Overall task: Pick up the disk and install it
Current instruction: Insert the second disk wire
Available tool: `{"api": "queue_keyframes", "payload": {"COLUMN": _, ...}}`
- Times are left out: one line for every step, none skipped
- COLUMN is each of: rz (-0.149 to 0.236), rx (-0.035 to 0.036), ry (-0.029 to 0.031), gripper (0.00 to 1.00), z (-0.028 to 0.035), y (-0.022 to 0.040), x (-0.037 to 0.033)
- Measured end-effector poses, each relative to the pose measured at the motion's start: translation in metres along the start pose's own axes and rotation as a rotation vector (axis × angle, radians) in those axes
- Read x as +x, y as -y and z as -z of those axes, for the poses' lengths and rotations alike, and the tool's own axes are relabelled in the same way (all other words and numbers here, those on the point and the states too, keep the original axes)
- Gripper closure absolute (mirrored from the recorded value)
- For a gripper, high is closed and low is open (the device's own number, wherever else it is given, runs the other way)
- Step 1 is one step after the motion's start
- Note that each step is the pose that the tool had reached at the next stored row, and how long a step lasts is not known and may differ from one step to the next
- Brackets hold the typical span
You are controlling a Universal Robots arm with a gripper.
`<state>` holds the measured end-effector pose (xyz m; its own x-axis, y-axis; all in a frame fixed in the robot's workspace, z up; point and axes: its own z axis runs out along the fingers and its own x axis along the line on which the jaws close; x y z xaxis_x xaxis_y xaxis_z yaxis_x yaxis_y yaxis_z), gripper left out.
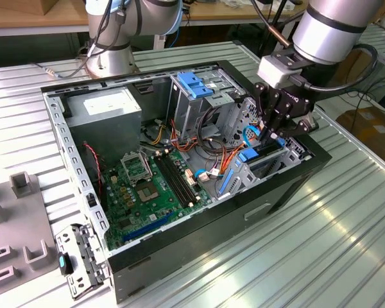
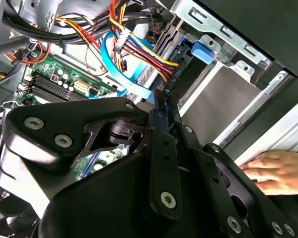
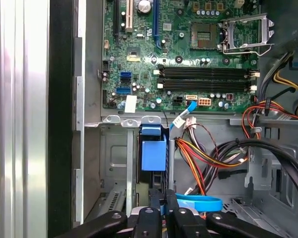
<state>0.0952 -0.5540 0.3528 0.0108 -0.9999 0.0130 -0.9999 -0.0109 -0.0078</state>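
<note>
Bench (image 1: 346, 218): ribbed metal surface carrying an open computer case (image 1: 199, 212), lying on its side.

Computer case: black shell; green motherboard (image 1: 147, 186) on its floor; grey power supply box (image 1: 106, 112) at the far corner; metal drive cage (image 1: 199, 102) topped with a blue latch (image 1: 196, 83); red, yellow and orange cables (image 3: 203, 153) run through the interior.

Robot arm (image 1: 333, 25): reaches down over the case's side toward the exterior view's right.

Gripper (image 1: 270, 133): black, lowered into the drive bay (image 1: 260, 163); its fingers (image 3: 159, 206) stand close together, clenched on the upper edge of the disk.

Disk (image 3: 153, 156): standing on edge in the bay slot beside the case wall, blue carrier frame showing in the first wrist view.

Hand (image 2: 278, 171): a person's, resting outside the case.
</note>
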Motion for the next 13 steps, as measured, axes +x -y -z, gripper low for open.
{"api": "queue_keyframes", "payload": {"rz": 0.000, "rx": 0.0001, "ry": 0.0034, "gripper": 0.84, "z": -0.0003, "y": 0.0000, "x": 0.0008}}
{"api": "queue_keyframes", "payload": {"rz": 0.000, "rx": 0.0002, "ry": 0.0101, "gripper": 0.84, "z": -0.0006, "y": 0.0000, "x": 0.0019}}
{"api": "queue_keyframes", "payload": {"rz": 0.000, "rx": 0.0002, "ry": 0.0132, "gripper": 0.84, "z": -0.0006, "y": 0.0000, "x": 0.0025}}
{"api": "queue_keyframes", "payload": {"rz": 0.000, "rx": 0.0002, "ry": 0.0164, "gripper": 0.84, "z": -0.0008, "y": 0.0000, "x": 0.0037}}
{"api": "queue_keyframes", "payload": {"rz": 0.000, "rx": 0.0002, "ry": 0.0187, "gripper": 0.84, "z": -0.0010, "y": 0.0000, "x": 0.0050}}
{"api": "queue_keyframes", "payload": {"rz": 0.000, "rx": 0.0003, "ry": 0.0212, "gripper": 0.84, "z": -0.0012, "y": 0.0000, "x": 0.0061}}
{"api": "queue_keyframes", "payload": {"rz": 0.000, "rx": 0.0003, "ry": 0.0265, "gripper": 0.84, "z": -0.0013, "y": 0.0000, "x": 0.0077}}
{"api": "queue_keyframes", "payload": {"rz": 0.000, "rx": 0.0004, "ry": 0.0297, "gripper": 0.84, "z": -0.0013, "y": 0.0000, "x": 0.0084}}
{"api": "queue_keyframes", "payload": {"rz": 0.000, "rx": 0.0006, "ry": 0.0358, "gripper": 0.84, "z": -0.0014, "y": 0.0000, "x": 0.0092}}
{"api": "queue_keyframes", "payload": {"rz": 0.000, "rx": 0.0011, "ry": 0.0473, "gripper": 0.84, "z": -0.0015, "y": -0.0001, "x": 0.0102}}
{"api": "queue_keyframes", "payload": {"rz": 0.000, "rx": 0.0017, "ry": 0.0529, "gripper": 0.84, "z": -0.0017, "y": -0.0001, "x": 0.0111}}
{"api": "queue_keyframes", "payload": {"rz": 0.000, "rx": 0.0021, "ry": 0.0544, "gripper": 0.84, "z": -0.0019, "y": -0.0001, "x": 0.0118}}
{"api": "queue_keyframes", "payload": {"rz": 0.000, "rx": 0.0024, "ry": 0.0558, "gripper": 0.84, "z": -0.0023, "y": -0.0001, "x": 0.0125}}
